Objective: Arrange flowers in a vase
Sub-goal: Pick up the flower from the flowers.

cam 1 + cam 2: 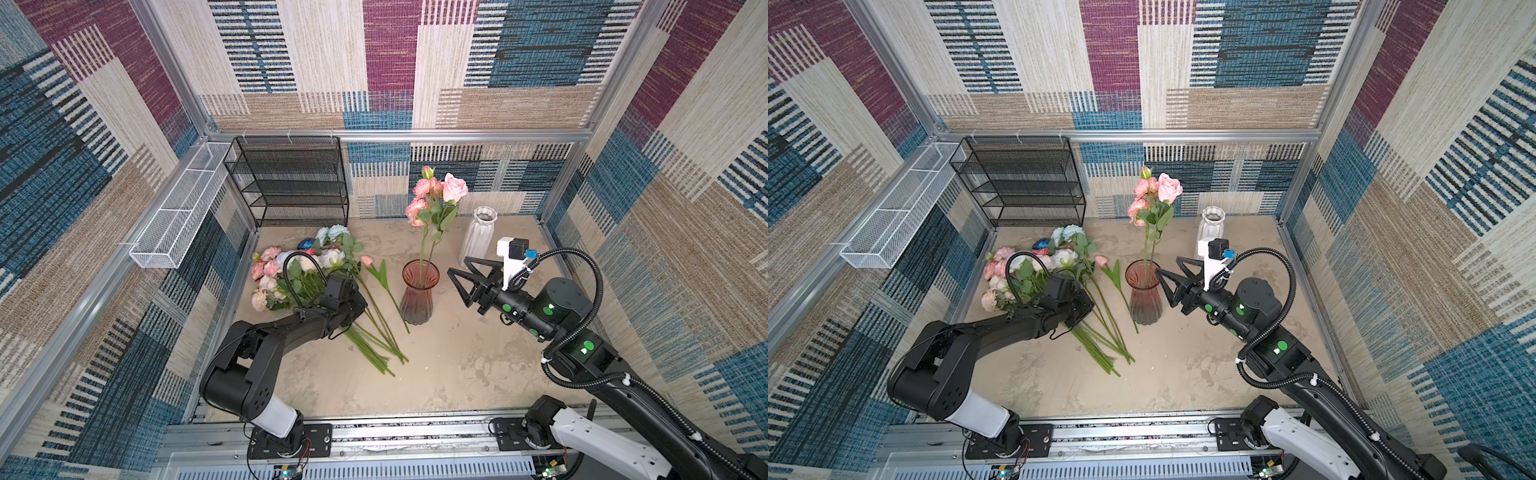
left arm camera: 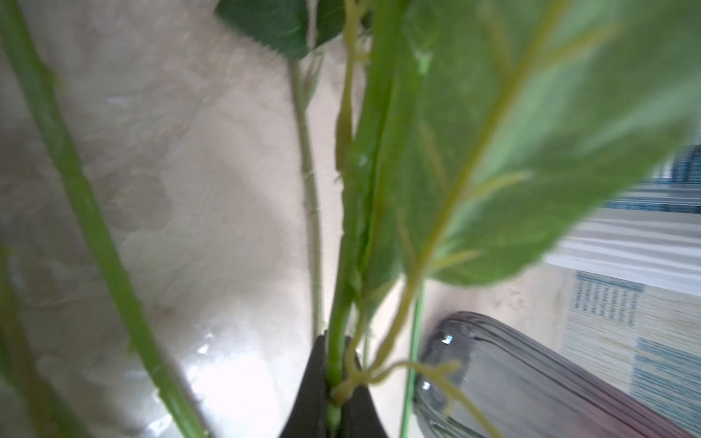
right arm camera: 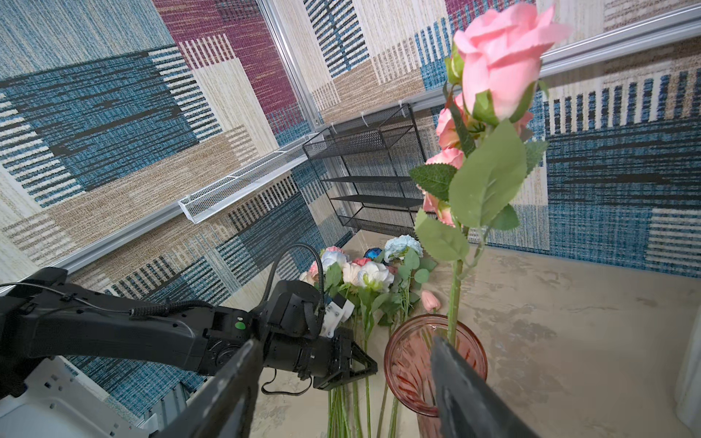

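Note:
A heap of flowers [image 1: 299, 266] in pink, cream and pale blue lies on the table's left side, green stems [image 1: 374, 340] fanned toward the front. A short pink tulip [image 1: 367, 260] lies beside it. My left gripper [image 2: 335, 341] is low over the stems, shut on one green stem [image 2: 341, 295]; my wrist hides it in both top views. The pink ribbed glass vase [image 1: 419, 297] stands mid-table, holding tall pink roses [image 1: 440, 191]. My right gripper [image 1: 457, 266] hovers open and empty just right of the vase rim [image 3: 417, 364].
A white ribbed vase [image 1: 478, 237] stands empty behind my right gripper. A black mesh shelf [image 1: 291, 183] sits against the back wall. A white mesh basket [image 1: 183, 216] hangs on the left rail. Patterned walls close in three sides.

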Motion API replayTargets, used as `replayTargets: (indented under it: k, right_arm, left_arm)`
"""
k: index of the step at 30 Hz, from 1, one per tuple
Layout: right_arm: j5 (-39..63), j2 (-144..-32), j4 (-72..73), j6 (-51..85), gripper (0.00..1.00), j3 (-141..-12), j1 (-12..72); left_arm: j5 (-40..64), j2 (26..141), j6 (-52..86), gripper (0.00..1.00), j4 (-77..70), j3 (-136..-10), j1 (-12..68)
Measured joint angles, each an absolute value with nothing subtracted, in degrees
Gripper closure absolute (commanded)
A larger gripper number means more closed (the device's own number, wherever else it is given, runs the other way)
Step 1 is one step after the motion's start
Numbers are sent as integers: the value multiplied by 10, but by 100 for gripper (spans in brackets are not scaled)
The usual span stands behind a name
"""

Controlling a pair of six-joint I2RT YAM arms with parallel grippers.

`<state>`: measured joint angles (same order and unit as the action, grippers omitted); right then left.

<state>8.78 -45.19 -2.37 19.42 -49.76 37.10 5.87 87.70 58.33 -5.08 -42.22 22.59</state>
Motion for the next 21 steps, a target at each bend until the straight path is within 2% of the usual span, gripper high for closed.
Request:
replayTargets:
  k: [7,13,21]
  right_arm:
    - [88,-449,-29,194,27,-507,371]
    - [84,-441,-37,194,27,-518,371]
    - [83,-433,-44,194,27,-528,371]
  left_arm:
    - [45,741,556,100,12,-454,226]
    - [28,621,488,100,84,-534,228]
    - [-8,617,336,100,120,-721,297]
